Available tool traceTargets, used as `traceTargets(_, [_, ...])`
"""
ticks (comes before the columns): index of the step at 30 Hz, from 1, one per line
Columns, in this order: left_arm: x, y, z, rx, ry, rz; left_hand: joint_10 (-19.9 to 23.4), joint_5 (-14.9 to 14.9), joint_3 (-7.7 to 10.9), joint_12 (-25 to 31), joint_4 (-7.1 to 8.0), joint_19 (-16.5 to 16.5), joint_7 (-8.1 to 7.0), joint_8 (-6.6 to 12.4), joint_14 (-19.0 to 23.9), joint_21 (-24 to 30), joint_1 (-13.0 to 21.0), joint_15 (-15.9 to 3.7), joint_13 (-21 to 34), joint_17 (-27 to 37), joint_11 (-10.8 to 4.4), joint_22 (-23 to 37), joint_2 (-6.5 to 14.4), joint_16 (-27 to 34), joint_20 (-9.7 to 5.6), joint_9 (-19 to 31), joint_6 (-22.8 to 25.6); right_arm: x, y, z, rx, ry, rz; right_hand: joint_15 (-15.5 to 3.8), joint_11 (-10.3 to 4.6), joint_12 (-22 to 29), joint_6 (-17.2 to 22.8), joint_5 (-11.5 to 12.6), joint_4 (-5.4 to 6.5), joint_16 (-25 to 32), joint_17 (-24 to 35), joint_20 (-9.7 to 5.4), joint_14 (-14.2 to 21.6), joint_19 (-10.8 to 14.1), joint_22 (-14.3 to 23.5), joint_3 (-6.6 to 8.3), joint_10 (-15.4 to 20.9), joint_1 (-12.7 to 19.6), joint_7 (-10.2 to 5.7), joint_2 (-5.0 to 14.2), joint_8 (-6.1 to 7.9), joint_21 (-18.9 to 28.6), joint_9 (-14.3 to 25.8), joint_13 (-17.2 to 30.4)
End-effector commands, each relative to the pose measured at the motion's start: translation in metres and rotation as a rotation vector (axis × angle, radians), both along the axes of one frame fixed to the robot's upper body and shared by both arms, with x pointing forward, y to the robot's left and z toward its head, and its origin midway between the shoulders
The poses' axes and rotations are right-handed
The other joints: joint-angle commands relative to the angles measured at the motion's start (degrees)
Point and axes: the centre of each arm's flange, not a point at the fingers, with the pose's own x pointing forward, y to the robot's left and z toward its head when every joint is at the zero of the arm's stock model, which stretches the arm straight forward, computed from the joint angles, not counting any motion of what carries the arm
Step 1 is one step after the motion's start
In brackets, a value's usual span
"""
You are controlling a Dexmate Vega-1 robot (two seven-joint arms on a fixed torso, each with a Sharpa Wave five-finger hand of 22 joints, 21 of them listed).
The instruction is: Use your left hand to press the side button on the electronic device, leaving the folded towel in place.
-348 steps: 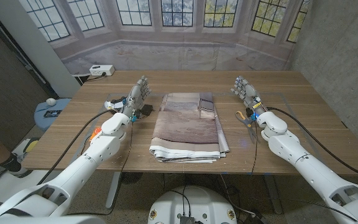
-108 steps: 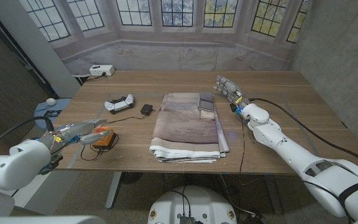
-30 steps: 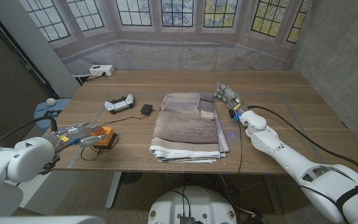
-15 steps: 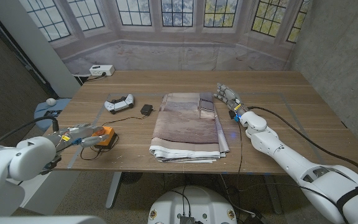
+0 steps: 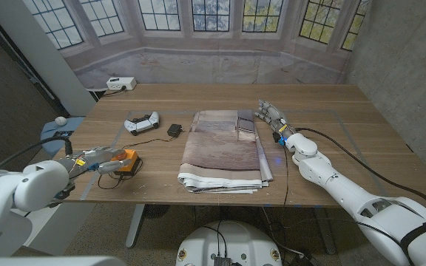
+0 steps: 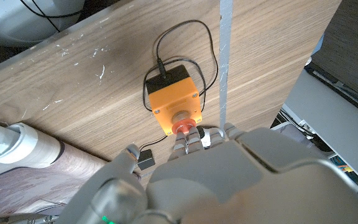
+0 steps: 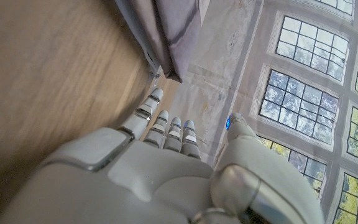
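The electronic device (image 5: 126, 162) is a small orange box with a black end and a thin black cable, near the table's left front edge. My left hand (image 5: 89, 160) reaches to it from the left with fingers stretched out. In the left wrist view the fingertips (image 6: 187, 138) meet the red round button (image 6: 183, 127) on the side of the orange box (image 6: 171, 98). The folded towel (image 5: 224, 148), striped brown and grey, lies in the middle of the table. My right hand (image 5: 270, 114) stands at the towel's far right corner, fingers extended, holding nothing; the towel's edge (image 7: 166, 31) lies beyond it.
A white game controller (image 5: 140, 122) and a black adapter (image 5: 174, 130) lie left of the towel. A white power strip (image 5: 120, 83) sits at the far left corner. The table's left edge (image 5: 76, 148) runs close beside my left hand. A blue object (image 5: 56, 133) lies off the table.
My left hand has moved left and toward the front, bringing its fingertips up against the orange box. The towel has stayed put, and my right hand has moved left, toward it.
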Motion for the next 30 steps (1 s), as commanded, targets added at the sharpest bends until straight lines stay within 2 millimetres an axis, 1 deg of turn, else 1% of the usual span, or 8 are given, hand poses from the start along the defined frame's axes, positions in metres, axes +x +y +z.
traceTargets(1, [0.005, -0.002, -0.002, -0.007, 0.035, -0.004, 0.73, 0.29, 0.3, 0.66, -0.1, -0.59, -0.24, 0.28, 0.13, 0.39, -0.72, -0.26, 0.15, 0.08, -0.21, 0.15, 0.01, 0.53, -0.5, 0.14, 0.3, 0.0, -0.001, -0.004, 0.005, 0.004, 0.0, -1.88, 0.23, 0.24, -0.09, -0.29, -0.18, 0.54, 0.14, -1.49, -0.24, 0.45, 0.21, -0.02, -0.27, 0.6, 0.17, -0.11, 0.17, 0.28, 0.12, 0.18])
traceTargets(7, [0.009, -0.002, -0.009, -0.016, 0.092, 0.004, 1.1, 0.3, 0.3, 0.77, -0.13, -0.59, -0.26, 0.39, 0.2, 0.42, -0.86, -0.3, 0.15, 0.07, -0.1, 0.14, -0.05, 0.52, -0.55, 0.13, 0.66, -0.001, -0.001, -0.005, 0.008, 0.006, -0.003, -1.87, 0.28, 0.21, -0.09, -0.29, -0.18, 0.55, 0.15, -1.53, -0.25, 0.42, 0.21, -0.02, -0.38, 0.59, 0.17, -0.1, 0.17, 0.27, 0.12, 0.18])
traceTargets(12, [0.012, -0.001, -0.012, -0.02, 0.102, 0.004, 0.97, 0.31, 0.27, 0.69, -0.11, -0.69, -0.21, 0.37, 0.36, 0.4, -1.01, -0.21, 0.15, 0.07, -0.1, 0.14, -0.12, 0.55, -0.61, 0.13, 0.68, -0.002, -0.002, -0.006, 0.011, 0.008, -0.006, -1.86, 0.14, 0.21, -0.11, -0.29, -0.19, 0.55, 0.15, -1.54, -0.28, 0.43, 0.21, -0.02, -0.39, 0.58, 0.15, -0.09, 0.16, 0.28, 0.12, 0.18])
traceTargets(30, [0.015, 0.002, -0.009, -0.026, 0.094, -0.009, 1.07, 0.37, 0.24, 0.64, -0.1, -0.79, -0.16, 0.28, 0.47, 0.46, -1.49, -0.19, 0.16, 0.05, -0.01, 0.12, -0.22, 0.49, -0.72, 0.13, 0.67, -0.005, -0.002, -0.006, 0.014, 0.003, -0.015, -1.89, 0.19, 0.25, -0.06, -0.28, -0.25, 0.59, 0.15, -1.5, -0.23, 0.43, 0.21, 0.0, -0.35, 0.58, 0.19, -0.09, 0.18, 0.28, 0.12, 0.18])
